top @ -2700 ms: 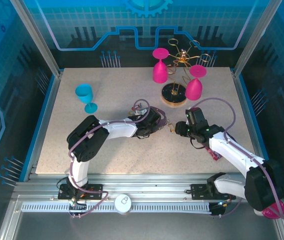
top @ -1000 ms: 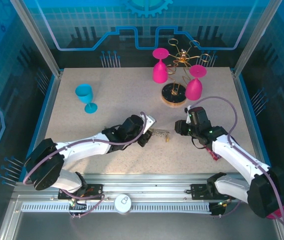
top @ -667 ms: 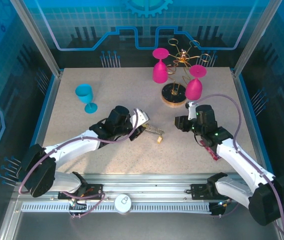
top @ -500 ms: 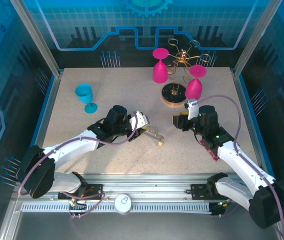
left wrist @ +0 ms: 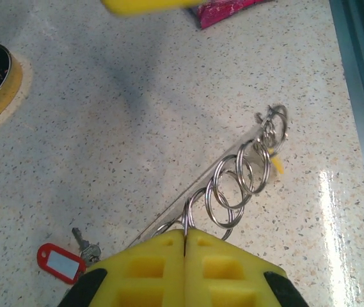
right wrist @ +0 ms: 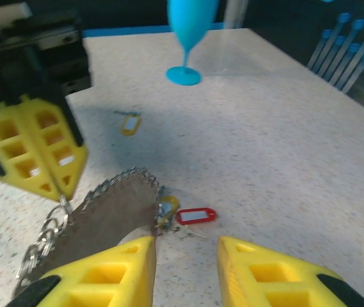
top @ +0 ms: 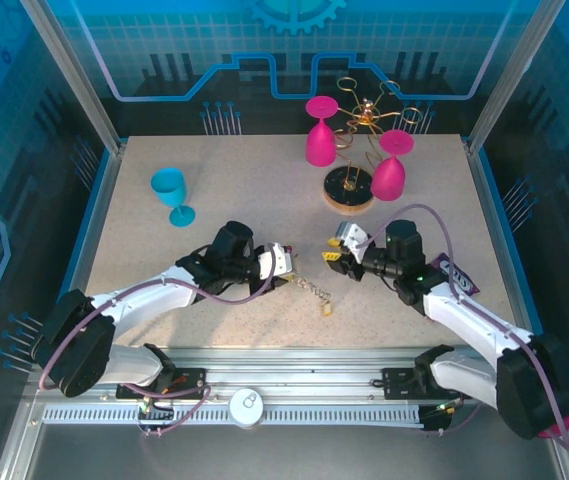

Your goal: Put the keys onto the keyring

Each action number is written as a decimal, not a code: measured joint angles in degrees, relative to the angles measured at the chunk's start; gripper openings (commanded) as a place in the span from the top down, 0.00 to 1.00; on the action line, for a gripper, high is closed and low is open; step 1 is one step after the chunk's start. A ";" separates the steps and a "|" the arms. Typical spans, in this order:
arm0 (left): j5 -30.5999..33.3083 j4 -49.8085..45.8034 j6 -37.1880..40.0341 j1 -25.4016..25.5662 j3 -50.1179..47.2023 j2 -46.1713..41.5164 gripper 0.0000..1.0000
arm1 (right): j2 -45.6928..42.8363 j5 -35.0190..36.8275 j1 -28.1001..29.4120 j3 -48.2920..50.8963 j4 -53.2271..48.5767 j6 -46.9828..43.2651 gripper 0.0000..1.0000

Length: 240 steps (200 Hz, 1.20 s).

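The left gripper [left wrist: 185, 240] is pinching the keyring [left wrist: 233, 185] tight, near the front of the table [left wrist: 137, 96]. The right gripper [right wrist: 185, 256] is waiting open and empty close by. A red key [left wrist: 63, 262] is lying on the table, not on the keyring yet.

This is a robotics lab test cell. A speckled beige tabletop [top: 264, 200] sits inside a frame of bare aluminium posts [top: 69, 75] and a slotted aluminium rail [top: 314, 385]. It is walled at 9, 12 and 3 o'clock by translucent blue panels [top: 164, 40] printed with a gear and circuit lines. A white-and-black robot arm [top: 154, 297] and its twin [top: 469, 320] are bolted at 6 o'clock, with purple cables looping off them. Toy-like props stand about: a blue plastic goblet [top: 171, 190] at 10 o'clock and a pink plastic goblet [top: 320, 145] at 12.
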State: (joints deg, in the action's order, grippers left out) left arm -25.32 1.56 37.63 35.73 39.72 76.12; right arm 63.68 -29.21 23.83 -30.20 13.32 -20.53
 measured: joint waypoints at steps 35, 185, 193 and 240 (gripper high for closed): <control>-0.48 3.06 -1.73 -0.44 -4.72 -0.74 1.00 | 6.27 -3.39 3.58 -0.28 -0.35 -7.32 0.72; 0.52 13.44 -9.25 -1.81 -9.97 -4.94 1.00 | 16.15 -5.64 10.54 -0.87 11.28 -8.98 0.79; 0.48 13.53 -9.25 -1.81 -10.01 -4.94 1.00 | 16.50 -5.70 10.54 -0.90 11.65 -8.79 0.79; 0.00 13.97 -9.25 -1.81 -10.38 -4.94 1.00 | 18.86 -5.92 10.56 -1.07 14.21 -7.56 0.80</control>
State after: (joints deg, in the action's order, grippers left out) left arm -25.32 15.53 28.38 33.91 29.34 71.18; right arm 82.54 -35.14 34.39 -31.27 27.53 -28.10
